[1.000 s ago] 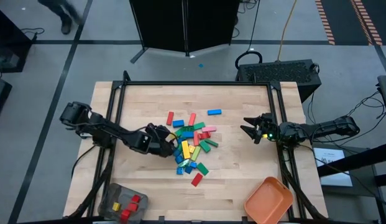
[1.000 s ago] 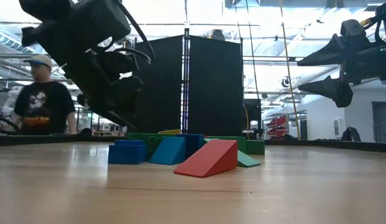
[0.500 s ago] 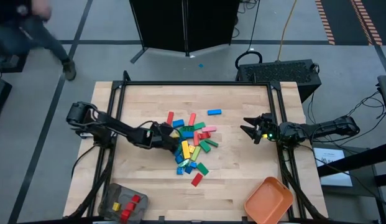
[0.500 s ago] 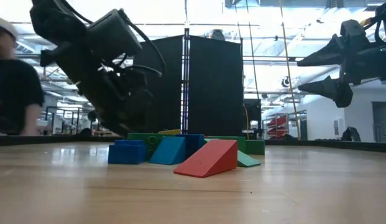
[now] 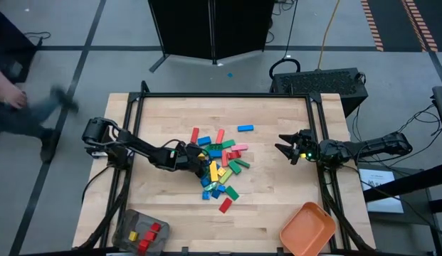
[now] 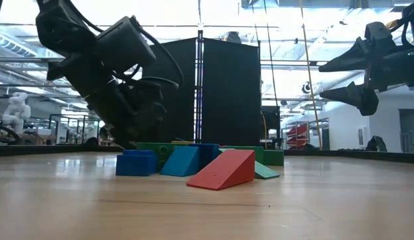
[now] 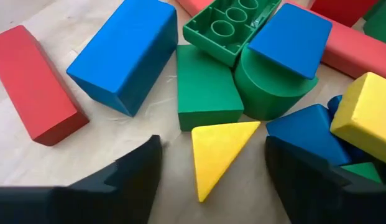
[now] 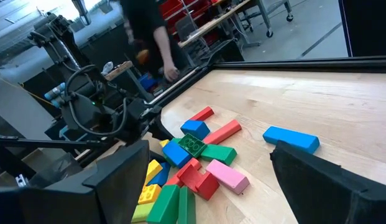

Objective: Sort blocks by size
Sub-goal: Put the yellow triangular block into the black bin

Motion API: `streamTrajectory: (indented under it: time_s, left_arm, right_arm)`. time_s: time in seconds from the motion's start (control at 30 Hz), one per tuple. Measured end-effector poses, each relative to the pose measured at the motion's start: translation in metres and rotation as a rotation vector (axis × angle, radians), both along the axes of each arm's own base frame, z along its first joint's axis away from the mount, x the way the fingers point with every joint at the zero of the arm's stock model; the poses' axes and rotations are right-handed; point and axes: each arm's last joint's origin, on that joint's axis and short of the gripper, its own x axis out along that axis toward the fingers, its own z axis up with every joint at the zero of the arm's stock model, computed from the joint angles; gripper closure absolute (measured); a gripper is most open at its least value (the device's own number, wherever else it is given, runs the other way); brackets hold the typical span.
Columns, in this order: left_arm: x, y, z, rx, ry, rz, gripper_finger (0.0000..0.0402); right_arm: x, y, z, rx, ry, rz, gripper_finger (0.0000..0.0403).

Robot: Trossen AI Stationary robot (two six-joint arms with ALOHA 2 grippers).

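Left gripper point(image 5: 194, 158) of mine sits low at the near edge of the pile of blocks point(image 5: 219, 162), its fingers parted and straddling a yellow triangular block point(image 7: 219, 151) that lies flat on the wood between them; nothing is clamped yet, and neither finger touches the yellow piece as far as my wrist view shows. Just beyond that triangle, from this gripper's outlook, sit a green block point(image 7: 205, 87) and a green half-round piece point(image 7: 267, 87) with a blue block point(image 7: 289, 31) resting on top, while a long blue block point(image 7: 124, 53) and a long red block point(image 7: 37, 84) lie off to one side of my fingers. In front of my left arm, at the table's near corner, the grey container point(image 5: 140, 232) already holds a few red and yellow pieces, so I judge some sorting is done. Most of the work remains: the heap ahead of the gripper is mixed, with short and long pieces jumbled, and a stray blue block point(image 5: 245, 129) and a red wedge point(image 5: 225, 205) lie apart from it. Farther right, the orange tray point(image 5: 307, 229) shows nothing inside. My right gripper point(image 5: 286, 147) waits wide open above the table's right side, well apart from the pile, holding nothing.
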Motion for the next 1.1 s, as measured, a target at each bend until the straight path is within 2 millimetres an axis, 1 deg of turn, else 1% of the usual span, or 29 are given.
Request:
streamTrajectory:
  time_s: [0.33,0.43,0.5,0.6,0.87,0.97,1.1]
  left_arm:
    - [0.001,0.000,0.000,-0.012,-0.009,-0.001,0.0314]
    - [0.002,-0.001,0.002,-0.017,-0.028,-0.006,0.0355]
    - [0.002,-0.002,0.002,-0.019,-0.037,-0.007,0.0373]
    - [0.002,-0.003,0.004,-0.019,-0.041,-0.012,0.0384]
    - [0.004,-0.005,0.006,-0.026,-0.055,-0.019,0.0387]
    - [0.004,-0.008,0.011,-0.050,-0.073,-0.040,0.0396]
    - [0.001,-0.014,0.027,-0.060,-0.124,-0.068,0.0398]
  right_arm:
    - [0.000,0.000,0.000,0.000,0.000,0.000,0.0073]
    - [0.000,0.000,0.000,0.000,0.000,0.000,0.0073]
    - [0.000,0.000,0.000,0.000,0.000,0.000,0.0073]
    - [0.000,0.000,0.000,0.000,0.000,0.000,0.0073]
    - [0.000,0.000,0.000,0.000,0.000,0.000,0.0073]
    - [0.000,0.000,0.000,0.004,-0.001,0.000,0.0073]
    - [0.000,0.000,0.000,0.004,-0.001,0.000,0.0073]
